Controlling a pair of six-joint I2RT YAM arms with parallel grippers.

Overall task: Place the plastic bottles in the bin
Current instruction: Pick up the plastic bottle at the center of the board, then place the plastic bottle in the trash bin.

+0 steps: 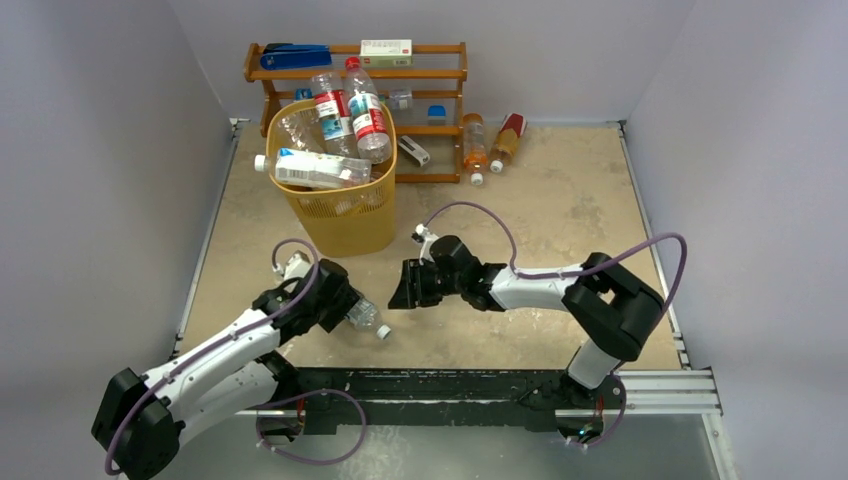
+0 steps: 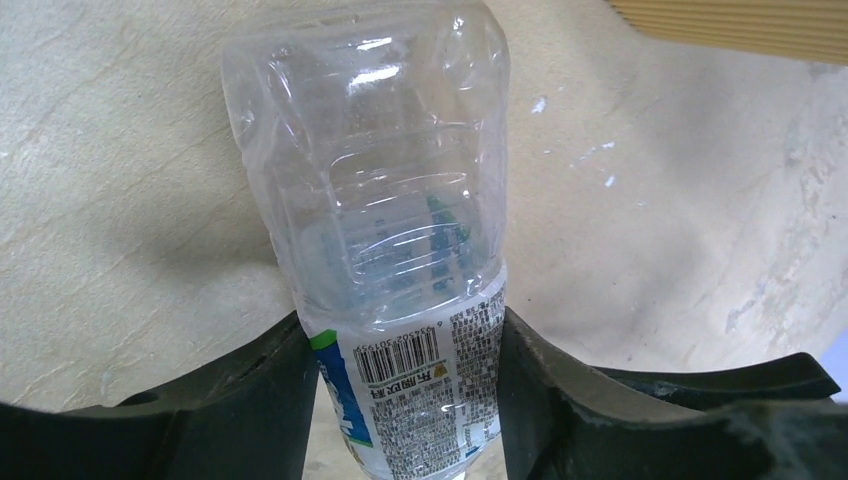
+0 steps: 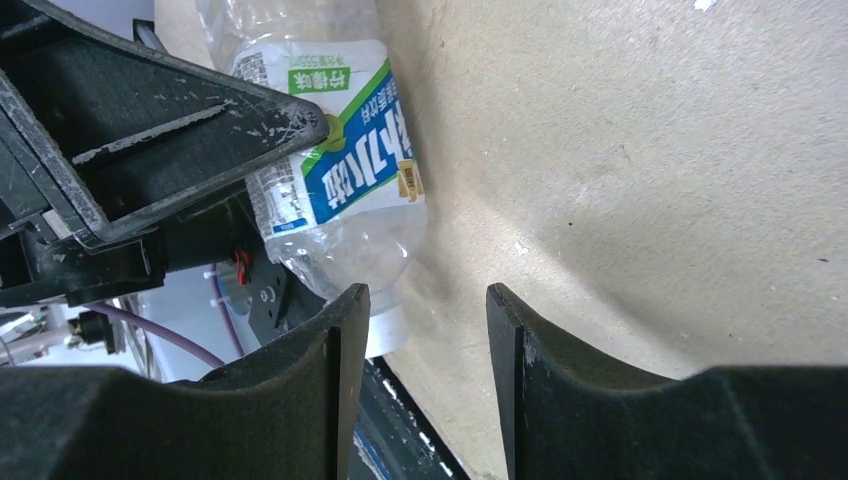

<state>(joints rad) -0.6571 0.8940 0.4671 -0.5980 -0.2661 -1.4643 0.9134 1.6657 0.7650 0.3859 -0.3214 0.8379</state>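
Plain pale lilac-grey panel walls (image 1: 100,150) enclose the left, back and right sides of a beige, mottled stone-look desk (image 1: 560,200), with a brown wooden shelf rack (image 1: 440,72) against the back wall and a silver metal rail (image 1: 665,385) along the near edge, all under soft, even light.

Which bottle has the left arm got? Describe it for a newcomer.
From the yellow bin, come toward the left arm. There the left gripper holds a clear bottle. It is the only colourless bottle outside shelf and bin, with a blue-and-green label.
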